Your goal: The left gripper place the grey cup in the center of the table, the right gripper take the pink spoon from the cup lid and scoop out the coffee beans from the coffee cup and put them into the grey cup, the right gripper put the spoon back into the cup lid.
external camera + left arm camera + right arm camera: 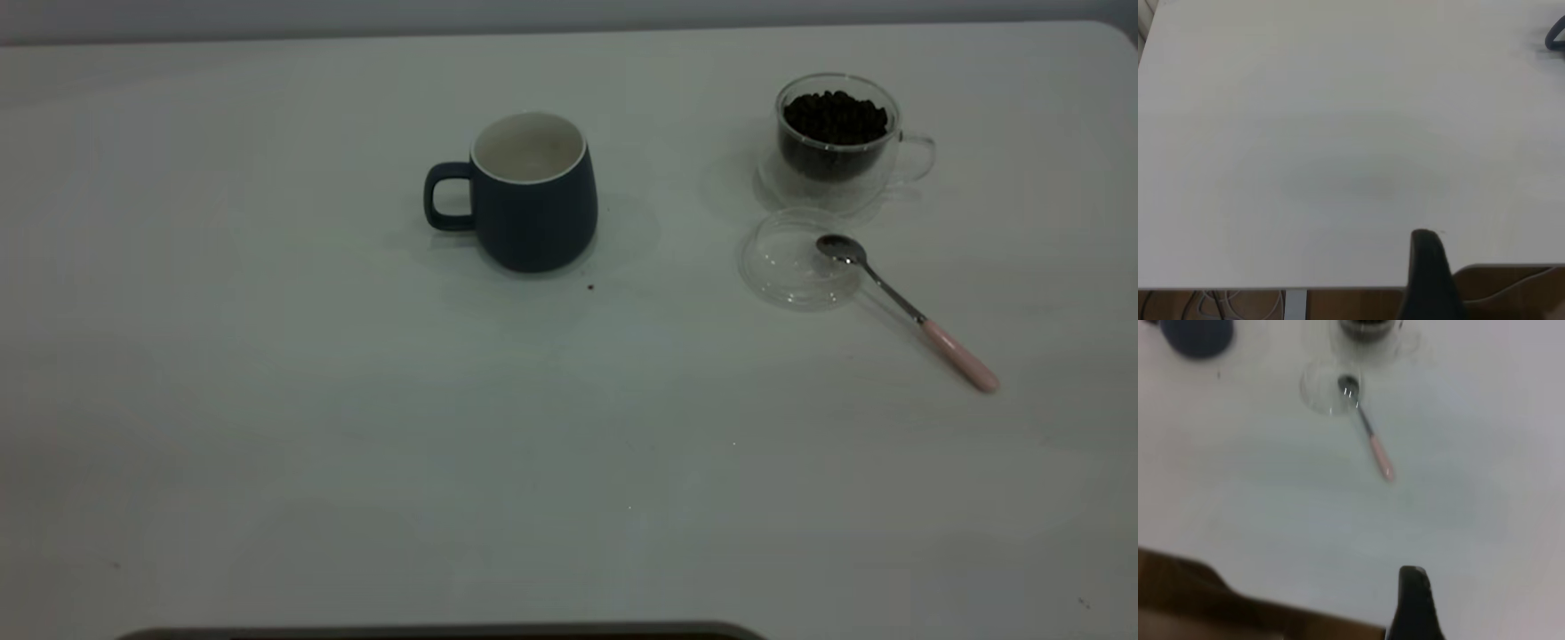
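Bare table [356, 462] front | grey cup [532, 191] centre | pink spoon [907, 308] bowl on cup lid [794, 260] | tools' state unclear

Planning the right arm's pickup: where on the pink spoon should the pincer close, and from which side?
Probably the pink handle end, which lies flat on the table, clear of the cup lid. Come from above, jaws across the handle; the bowl rests in the lid near the coffee cup, leaving less room.

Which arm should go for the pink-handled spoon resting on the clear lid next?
Right. The pink-handled metal spoon lies on the clear lid at the table's right side, in the right wrist view; the left wrist view catches only the dark grey mug's edge.
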You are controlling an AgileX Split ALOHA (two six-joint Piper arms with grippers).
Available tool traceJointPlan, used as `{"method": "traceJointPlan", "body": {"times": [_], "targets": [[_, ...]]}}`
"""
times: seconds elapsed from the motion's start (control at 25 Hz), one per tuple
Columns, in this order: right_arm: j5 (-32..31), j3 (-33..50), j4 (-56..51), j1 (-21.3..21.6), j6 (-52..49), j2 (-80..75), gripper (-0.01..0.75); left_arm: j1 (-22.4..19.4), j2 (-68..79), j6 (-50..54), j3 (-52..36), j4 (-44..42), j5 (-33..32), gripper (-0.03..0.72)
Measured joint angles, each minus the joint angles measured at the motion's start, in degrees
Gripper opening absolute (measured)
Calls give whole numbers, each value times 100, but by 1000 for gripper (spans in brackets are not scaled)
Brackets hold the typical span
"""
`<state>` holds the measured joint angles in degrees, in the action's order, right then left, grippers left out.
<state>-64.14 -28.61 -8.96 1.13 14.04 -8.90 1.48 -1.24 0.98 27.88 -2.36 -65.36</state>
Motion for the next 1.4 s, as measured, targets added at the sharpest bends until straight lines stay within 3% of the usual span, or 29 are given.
{"method": "traceJointPlan", "body": {"times": [1.08,1.4], "targets": [[-163,74,591,0,-460,701,591,0,0,-12,0,0,0,567],[-6,161,719,0,-1057,701,591,0,0,-12,0,0,0,567]]}}
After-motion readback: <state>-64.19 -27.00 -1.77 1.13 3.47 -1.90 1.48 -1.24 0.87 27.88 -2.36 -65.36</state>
